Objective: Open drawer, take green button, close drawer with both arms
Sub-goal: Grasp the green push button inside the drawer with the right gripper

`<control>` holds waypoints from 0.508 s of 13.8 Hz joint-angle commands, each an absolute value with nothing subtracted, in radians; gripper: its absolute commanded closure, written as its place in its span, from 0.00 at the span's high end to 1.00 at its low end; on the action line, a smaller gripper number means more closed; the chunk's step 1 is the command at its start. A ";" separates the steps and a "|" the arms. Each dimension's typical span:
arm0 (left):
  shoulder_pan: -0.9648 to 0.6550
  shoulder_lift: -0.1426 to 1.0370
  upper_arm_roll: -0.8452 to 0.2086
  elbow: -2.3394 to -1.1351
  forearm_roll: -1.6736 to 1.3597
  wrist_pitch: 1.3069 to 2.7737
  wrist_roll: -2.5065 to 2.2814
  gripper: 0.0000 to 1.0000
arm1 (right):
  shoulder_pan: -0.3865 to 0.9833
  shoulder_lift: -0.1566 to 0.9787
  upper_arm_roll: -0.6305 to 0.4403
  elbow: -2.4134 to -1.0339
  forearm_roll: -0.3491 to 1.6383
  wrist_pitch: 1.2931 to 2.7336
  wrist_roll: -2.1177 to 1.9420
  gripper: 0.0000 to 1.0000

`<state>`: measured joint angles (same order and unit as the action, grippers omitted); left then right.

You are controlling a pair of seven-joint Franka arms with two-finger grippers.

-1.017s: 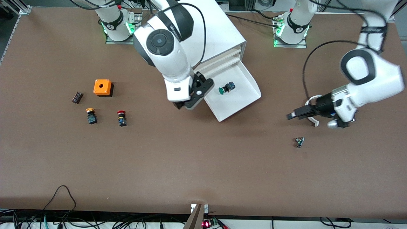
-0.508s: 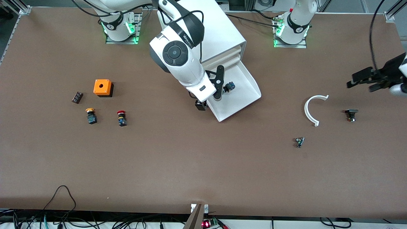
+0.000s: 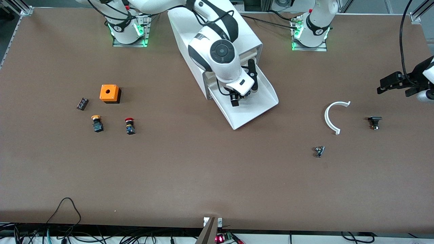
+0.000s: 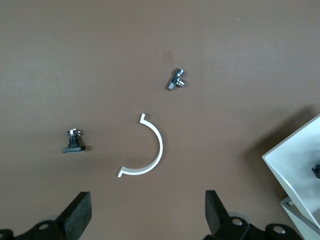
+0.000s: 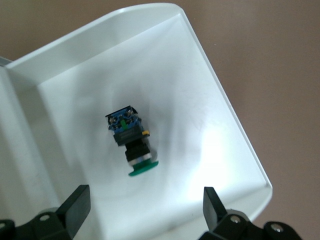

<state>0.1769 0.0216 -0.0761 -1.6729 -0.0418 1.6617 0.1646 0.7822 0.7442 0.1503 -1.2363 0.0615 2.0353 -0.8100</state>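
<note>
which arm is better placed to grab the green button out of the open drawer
Right. The right gripper hangs directly over the button, which lies on its side in the pulled-out drawer, jaws open. The left gripper waits at the left arm's end of the table, above the white curved piece.

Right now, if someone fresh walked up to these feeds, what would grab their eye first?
Probably the right gripper, fingers open, poised over the pulled-out drawer at the foot of the white cabinet. In the right wrist view the green button lies on its side on the drawer floor, untouched. The left gripper waits open over the left arm's end of the table, near a white curved strip.
</note>
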 commanded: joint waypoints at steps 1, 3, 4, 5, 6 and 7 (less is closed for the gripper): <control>0.170 0.034 -0.077 -1.647 -0.011 1.681 0.149 1.00 | 0.824 0.810 0.115 -1.161 0.052 2.045 -0.824 1.00; 0.169 0.035 -0.077 -1.644 -0.011 1.681 0.149 1.00 | 0.847 0.831 0.114 -1.161 0.049 2.066 -0.821 1.00; 0.167 0.035 -0.077 -1.643 -0.011 1.681 0.149 1.00 | 0.859 0.842 0.114 -1.161 0.049 2.068 -0.821 1.00; 0.163 0.037 -0.077 -1.641 -0.012 1.681 0.149 1.00 | 0.867 0.844 0.107 -1.161 0.048 2.066 -0.822 1.00; 0.160 0.035 -0.078 -1.641 -0.011 1.680 0.150 1.00 | 0.870 0.848 0.103 -1.161 0.049 2.068 -0.821 1.00; 0.150 0.035 -0.078 -1.641 -0.011 1.678 0.152 1.00 | 0.876 0.856 0.103 -1.161 0.049 2.068 -0.818 1.00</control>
